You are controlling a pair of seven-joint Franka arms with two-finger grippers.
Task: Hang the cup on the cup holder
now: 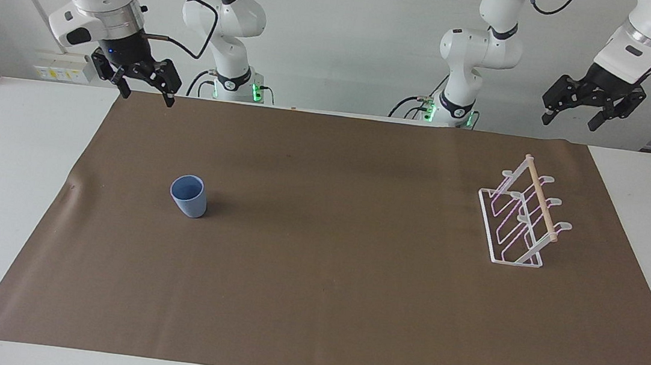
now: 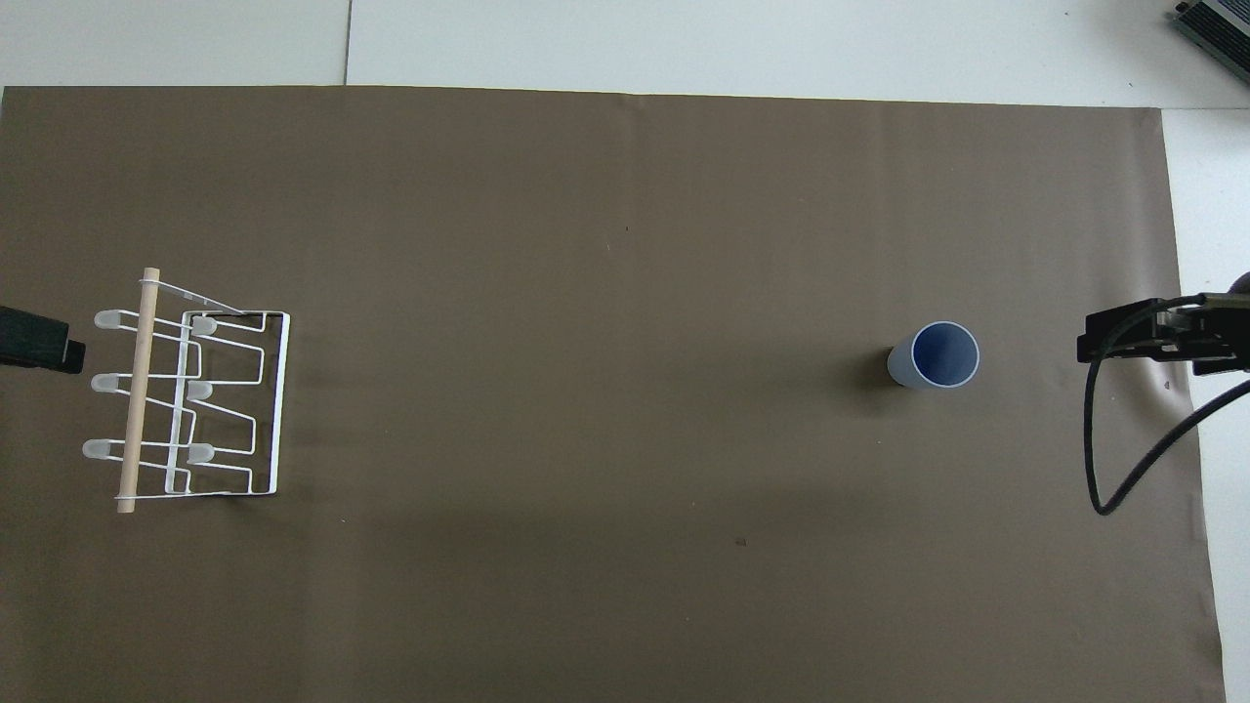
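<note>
Brown-covered tabletop [image 1: 313, 302], cup [image 1: 188, 195] upright toward the right arm's end, cup holder [image 1: 520, 218] toward the left arm's end, right pincer [image 1: 143, 85] and left pincer [image 1: 574, 115] raised, both spread wide, empty.

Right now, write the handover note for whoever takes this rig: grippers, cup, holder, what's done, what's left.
Right gripper: open, empty, raised over the mat's short edge at the right arm's end.
Left gripper: open, empty, raised at the left arm's end; this arm waits.
Cup: upright on the brown mat, mouth up, toward the right arm's end, untouched.
Cup holder: standing on the mat toward the left arm's end, all pegs bare.
Done: nothing yet.
Left: grasp the cup, carry it across, probably by handover, and hang it on a peg.
</note>
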